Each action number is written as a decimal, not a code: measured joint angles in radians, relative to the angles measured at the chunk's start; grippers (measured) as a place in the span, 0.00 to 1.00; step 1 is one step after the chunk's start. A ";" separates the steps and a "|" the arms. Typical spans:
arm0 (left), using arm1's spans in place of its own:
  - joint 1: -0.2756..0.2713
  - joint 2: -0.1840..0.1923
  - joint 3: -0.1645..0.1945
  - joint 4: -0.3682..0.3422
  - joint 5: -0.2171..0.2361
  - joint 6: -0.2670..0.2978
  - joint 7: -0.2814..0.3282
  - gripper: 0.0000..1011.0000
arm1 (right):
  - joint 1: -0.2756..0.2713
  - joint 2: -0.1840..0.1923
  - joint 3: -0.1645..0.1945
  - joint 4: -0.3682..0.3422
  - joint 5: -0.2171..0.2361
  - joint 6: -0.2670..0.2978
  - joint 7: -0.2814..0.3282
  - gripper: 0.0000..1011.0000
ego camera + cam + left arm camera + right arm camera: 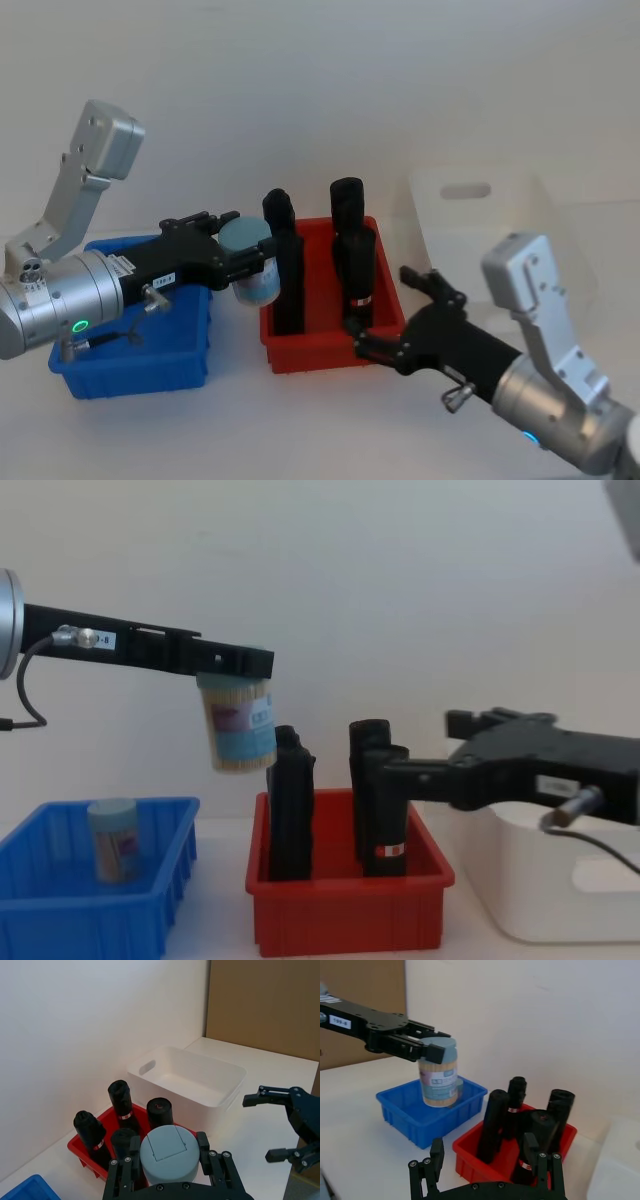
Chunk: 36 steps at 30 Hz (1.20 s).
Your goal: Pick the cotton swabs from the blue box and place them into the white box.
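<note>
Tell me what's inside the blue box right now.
One cotton swab jar stands inside the blue box. Its near wall hides the floor, so anything lying flat cannot be seen.

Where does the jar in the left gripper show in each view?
Head: jar in the left gripper, left of centre, beside the red bin.
Left wrist: jar close up, red bin behind.
Right wrist: jar before the blue box, beyond the red bin.
Chest: jar upper left, above the red bin's left edge.
Landmark: the red bin.

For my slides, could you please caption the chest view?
Left gripper holds swab jar aloft between blue bin and red bin; right gripper open.
</note>
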State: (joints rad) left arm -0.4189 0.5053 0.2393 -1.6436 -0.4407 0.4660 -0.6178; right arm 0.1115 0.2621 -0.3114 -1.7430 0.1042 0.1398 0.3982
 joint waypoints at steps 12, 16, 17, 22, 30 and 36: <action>0.000 0.000 0.000 -0.001 0.000 0.001 -0.002 0.66 | 0.123 -0.084 -0.040 0.106 -0.062 0.057 0.126 0.99; -0.001 0.000 0.000 -0.002 0.000 0.001 -0.003 0.66 | 0.162 -0.112 -0.051 0.147 -0.077 0.068 0.144 0.99; 0.000 0.000 0.000 -0.002 0.000 0.001 -0.003 0.66 | 0.168 -0.116 -0.053 0.154 -0.078 0.069 0.147 0.99; -0.001 0.000 0.000 -0.002 0.000 0.001 -0.003 0.66 | 0.201 -0.141 -0.063 0.193 -0.087 0.074 0.161 0.99; 0.000 0.000 0.000 -0.002 0.000 0.001 -0.004 0.66 | 0.254 -0.180 -0.079 0.262 -0.098 0.072 0.176 0.99; 0.000 0.000 0.000 -0.002 0.000 0.001 -0.004 0.66 | 0.296 -0.209 -0.089 0.320 -0.106 0.063 0.183 0.99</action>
State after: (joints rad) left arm -0.4193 0.5053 0.2393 -1.6453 -0.4409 0.4672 -0.6215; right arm 0.4073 0.0531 -0.4007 -1.4229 -0.0018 0.2024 0.5808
